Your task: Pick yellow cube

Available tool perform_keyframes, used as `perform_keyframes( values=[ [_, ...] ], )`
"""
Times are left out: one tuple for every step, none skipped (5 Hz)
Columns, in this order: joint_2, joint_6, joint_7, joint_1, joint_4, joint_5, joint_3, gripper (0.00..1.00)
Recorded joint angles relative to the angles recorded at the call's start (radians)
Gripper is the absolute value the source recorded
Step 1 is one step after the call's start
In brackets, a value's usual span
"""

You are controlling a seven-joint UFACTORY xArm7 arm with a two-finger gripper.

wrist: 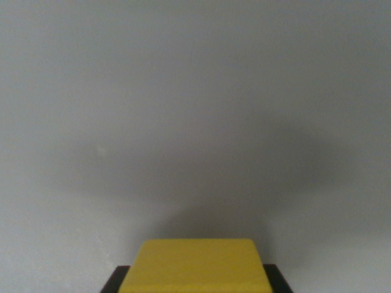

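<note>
Wrist view only. I see the yellow cube point(197, 265) at the bottom centre of the frame, cut off by the lower edge. Its top face shows as a trapezoid, with the far edge narrower and running level across the picture, so the block sits square to the camera, not rotated to either side. No long axis that I can judge: the part in view looks over twice as wide as deep, and the rest is out of frame.

Dark finger pads point(116, 281) show at the cube's lower left and lower right corners, hard against its sides with no visible gap. I read the gripper point(197, 282) as clamped on the cube, one pad on each flank.

Beyond the cube lies a plain grey surface point(195, 91), featureless apart from a small pale speck point(101, 149) on the wrist view's left. A broad soft shadow point(244, 177) spreads on the surface beyond the cube. Whether the cube rests on the surface or hangs above it, I cannot tell.
</note>
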State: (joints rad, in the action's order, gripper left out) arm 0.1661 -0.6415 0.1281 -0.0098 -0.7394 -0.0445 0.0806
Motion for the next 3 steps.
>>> perform_keyframes(
  values=[
    [0.000,0.000,0.000,0.0000,0.000,0.0000,0.000,1.00],
    [-0.008,-0.024,-0.001,0.0001,-0.015,0.0011,0.000,1.00],
    [-0.008,-0.024,-0.001,0.0001,-0.015,0.0011,0.000,1.00]
  ],
)
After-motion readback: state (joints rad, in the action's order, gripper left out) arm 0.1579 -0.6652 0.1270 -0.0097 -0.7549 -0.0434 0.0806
